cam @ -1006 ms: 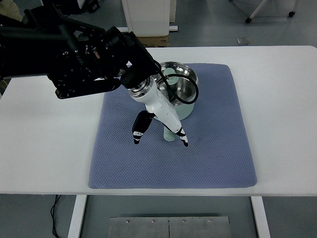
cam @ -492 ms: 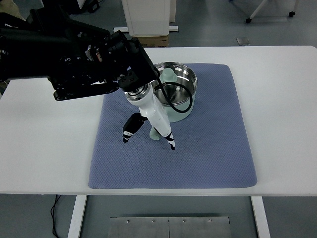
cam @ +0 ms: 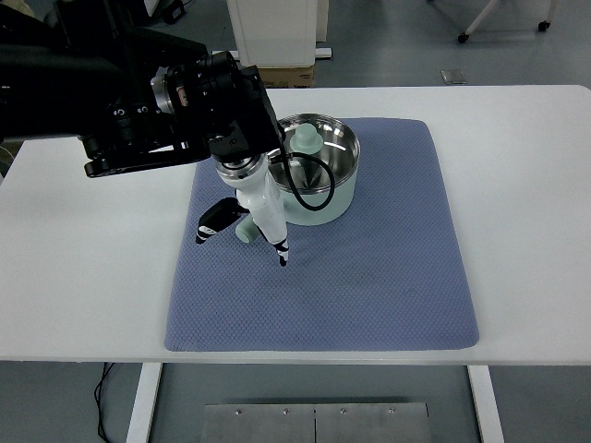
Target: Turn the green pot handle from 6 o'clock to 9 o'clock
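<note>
1. Contact was the thing to watch: the left robot hand (cam: 247, 228) had its fingers spread on either side of the pale green handle (cam: 246, 231), one dark fingertip out at about 9 o'clock of it and another reaching toward 5 o'clock, hooking the handle rather than clamping it, as far as I could tell.
2. The green pot (cam: 319, 175) sat in the upper middle of the blue mat (cam: 388, 277), its handle pointing roughly to 7 or 8 o'clock, so by my reckoning the turn was well under way but short of 9.
3. To finish well, I judged the push should stay low and sideways on the handle's end, sweeping toward 9 o'clock, so the pot pivoted in place instead of sliding across the mat.
4. A black cable (cam: 309, 189) looped from the wrist over the pot's rim; it could snag there.
5. The mat looked textured and soft, likely grippy, lying on a white table (cam: 526, 185).
6. Beyond the table I saw a grey floor and a white cabinet (cam: 275, 32) at 12 o'clock; no right arm showed.
</note>
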